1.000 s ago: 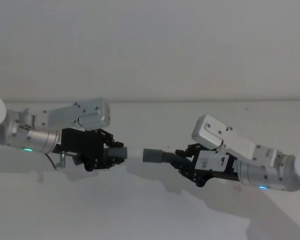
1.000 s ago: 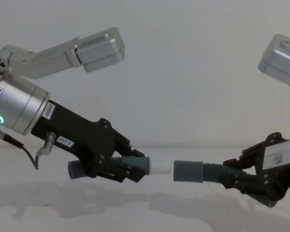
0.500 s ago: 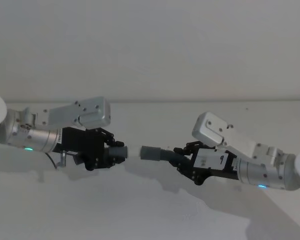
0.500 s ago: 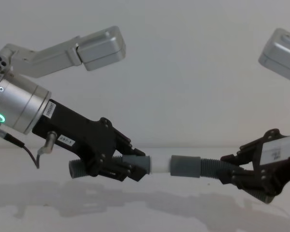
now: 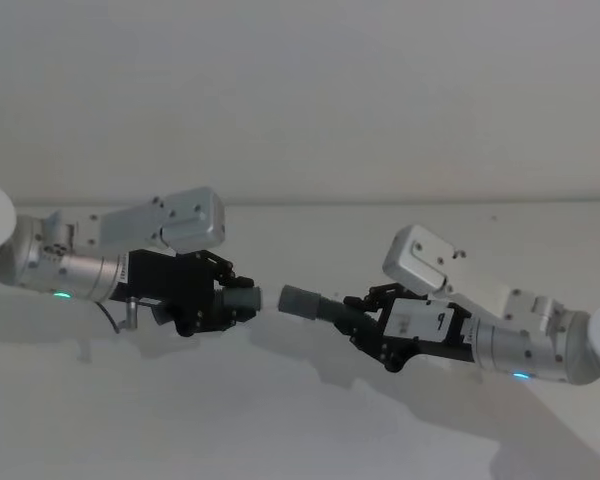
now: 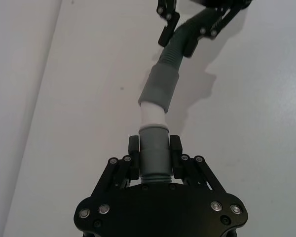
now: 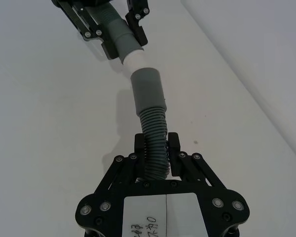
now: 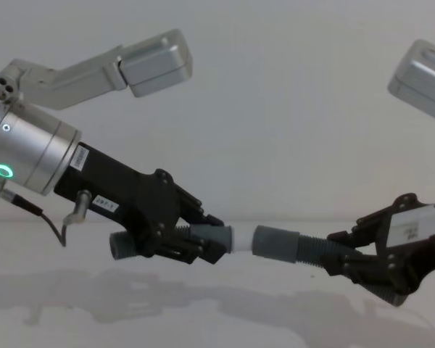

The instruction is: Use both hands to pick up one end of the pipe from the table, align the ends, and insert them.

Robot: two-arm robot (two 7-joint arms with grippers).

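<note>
Both pipe pieces hang in the air above the table point(image 5: 280, 420). My left gripper point(image 5: 225, 300) is shut on the grey cuff point(image 6: 154, 153) of one piece, whose white tip point(image 8: 241, 238) points at the other piece. My right gripper point(image 5: 357, 318) is shut on the corrugated hose point(image 7: 155, 143) just behind its plain grey cuff point(image 8: 275, 241). The white tip point(image 6: 152, 114) meets the mouth of the plain cuff point(image 6: 160, 88), and a short length of white still shows between them. The two pieces sit at a slight angle to each other. A stub of hose point(image 8: 122, 245) sticks out behind the left gripper point(image 8: 206, 239).
The white table point(image 8: 217, 319) lies below both arms, with a plain pale wall behind it. A thin cable point(image 8: 47, 217) hangs under the left wrist. Silver arm links point(image 8: 156, 61) reach over the work from both sides.
The gap between the two ends has closed: the right gripper has carried its cuff leftward onto the white tip. The left gripper has risen slightly.
</note>
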